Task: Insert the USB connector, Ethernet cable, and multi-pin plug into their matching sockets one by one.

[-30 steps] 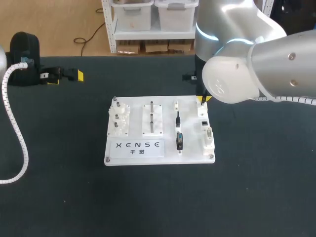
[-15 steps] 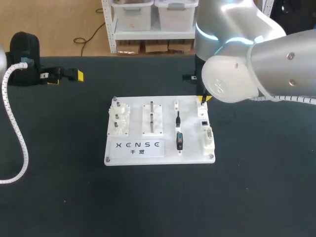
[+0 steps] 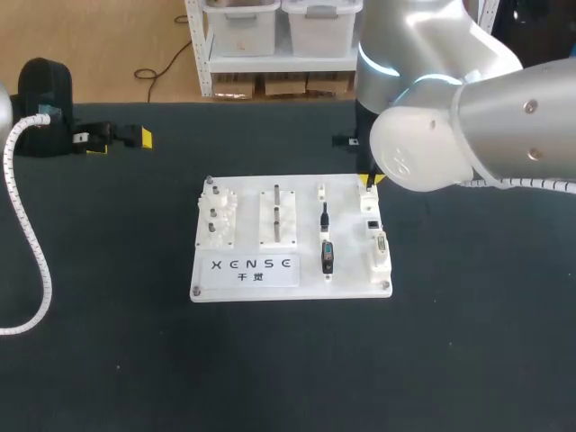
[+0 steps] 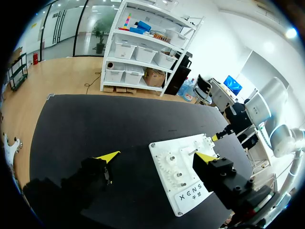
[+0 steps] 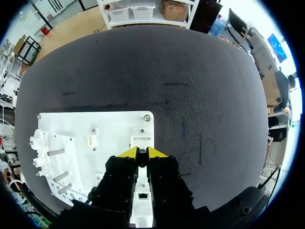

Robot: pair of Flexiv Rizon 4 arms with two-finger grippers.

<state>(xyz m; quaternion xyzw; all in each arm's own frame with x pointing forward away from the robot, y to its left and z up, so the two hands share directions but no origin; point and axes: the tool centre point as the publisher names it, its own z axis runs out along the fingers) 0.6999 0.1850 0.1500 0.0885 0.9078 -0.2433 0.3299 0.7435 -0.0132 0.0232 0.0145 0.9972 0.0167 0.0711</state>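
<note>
Nothing moved; right claw (image 5: 143, 151) closed, Ethernet socket (image 5: 142, 195) beneath it; left claw (image 4: 156, 156) open

This looks like a robot lab. A big silver robot arm (image 3: 477, 126) hangs at 2 o'clock over a wide black worktop (image 3: 108, 360). In the middle lies a white practice board (image 3: 349, 234). It has small gears (image 3: 216, 220) at 9 o'clock, metal pegs (image 3: 276, 211) in its middle and plug sockets (image 3: 376, 238) at 3 o'clock.
</note>
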